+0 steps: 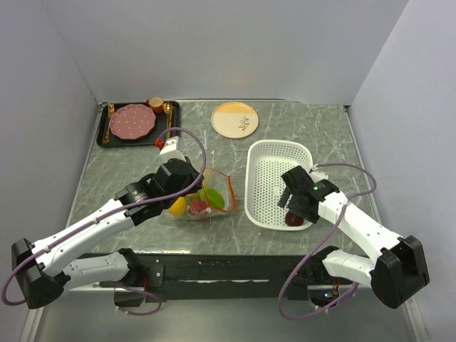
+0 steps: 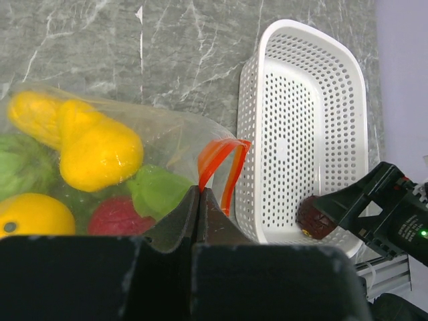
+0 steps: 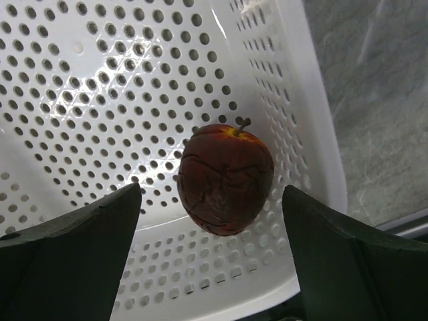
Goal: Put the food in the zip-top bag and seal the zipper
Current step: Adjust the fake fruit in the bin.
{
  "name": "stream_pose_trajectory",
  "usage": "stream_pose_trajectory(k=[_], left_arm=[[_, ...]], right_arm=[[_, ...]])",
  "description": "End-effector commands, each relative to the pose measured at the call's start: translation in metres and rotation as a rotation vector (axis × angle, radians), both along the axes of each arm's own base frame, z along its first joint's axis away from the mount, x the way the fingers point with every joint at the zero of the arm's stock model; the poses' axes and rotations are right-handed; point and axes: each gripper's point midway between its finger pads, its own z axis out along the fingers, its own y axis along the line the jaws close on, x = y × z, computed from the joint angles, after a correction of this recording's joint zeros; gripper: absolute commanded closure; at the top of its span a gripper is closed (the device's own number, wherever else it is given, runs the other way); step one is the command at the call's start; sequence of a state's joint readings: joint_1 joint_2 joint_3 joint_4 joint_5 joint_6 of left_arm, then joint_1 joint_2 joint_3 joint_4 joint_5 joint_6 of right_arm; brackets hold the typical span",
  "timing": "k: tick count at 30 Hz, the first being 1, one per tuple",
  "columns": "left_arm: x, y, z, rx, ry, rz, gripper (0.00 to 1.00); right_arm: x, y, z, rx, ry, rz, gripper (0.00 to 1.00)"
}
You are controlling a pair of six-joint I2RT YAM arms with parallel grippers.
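The clear zip-top bag (image 1: 203, 199) lies at the table's middle, its orange-red zipper (image 1: 229, 192) curving along its right edge. Inside show yellow pieces (image 2: 93, 144), a green leafy piece (image 2: 160, 190), a smooth green piece (image 2: 23, 164) and a red ball (image 2: 117, 217). My left gripper (image 2: 199, 190) is shut on the zipper strip (image 2: 224, 160) at the bag's mouth. The dark maroon apple (image 3: 225, 177) lies in the near end of the white perforated basket (image 1: 263, 189). My right gripper (image 3: 210, 207) is open, its fingers on either side of the apple, not touching it; it also shows in the top view (image 1: 292, 206).
A black tray (image 1: 171, 110) at the back left holds a pink scalloped plate (image 1: 131, 121) and a cup (image 1: 155, 104). A cream and orange plate (image 1: 234, 119) sits at the back centre. Grey walls close in the table on three sides.
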State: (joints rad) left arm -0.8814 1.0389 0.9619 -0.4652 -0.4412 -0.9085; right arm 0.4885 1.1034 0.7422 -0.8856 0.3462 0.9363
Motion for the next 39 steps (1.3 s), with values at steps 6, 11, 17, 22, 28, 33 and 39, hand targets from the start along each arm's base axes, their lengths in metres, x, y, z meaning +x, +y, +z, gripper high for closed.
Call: stream_pose_trajectory(k=[6, 11, 17, 22, 28, 33, 39], left_arm=[[0.006, -0.004, 0.018, -0.037, -0.042, -0.001, 0.99], [0.005, 0.0, 0.02, -0.041, -0.047, 0.011, 0.99], [0.006, -0.002, 0.018, -0.035, -0.039, 0.006, 0.99], [0.007, -0.003, 0.018, -0.028, -0.038, 0.001, 0.99], [0.006, -0.002, 0.02, -0.041, -0.044, 0.005, 0.99], [0.006, 0.001, 0.016, -0.024, -0.029, 0.018, 0.99], [0.005, 0.004, 0.015, -0.034, -0.035, 0.027, 0.99]], right_arm=[[0.011, 0.018, -0.024, 0.05, 0.019, 0.034, 0.11], [0.022, 0.027, -0.024, 0.068, 0.003, 0.072, 0.21], [0.049, 0.038, -0.012, 0.085, -0.059, 0.14, 0.41], [0.075, 0.047, -0.005, 0.078, -0.074, 0.168, 0.44], [0.104, 0.06, -0.001, 0.096, -0.106, 0.22, 0.44], [0.117, 0.068, -0.013, 0.09, -0.082, 0.277, 0.4], [0.125, 0.072, -0.013, 0.086, -0.083, 0.345, 0.26]])
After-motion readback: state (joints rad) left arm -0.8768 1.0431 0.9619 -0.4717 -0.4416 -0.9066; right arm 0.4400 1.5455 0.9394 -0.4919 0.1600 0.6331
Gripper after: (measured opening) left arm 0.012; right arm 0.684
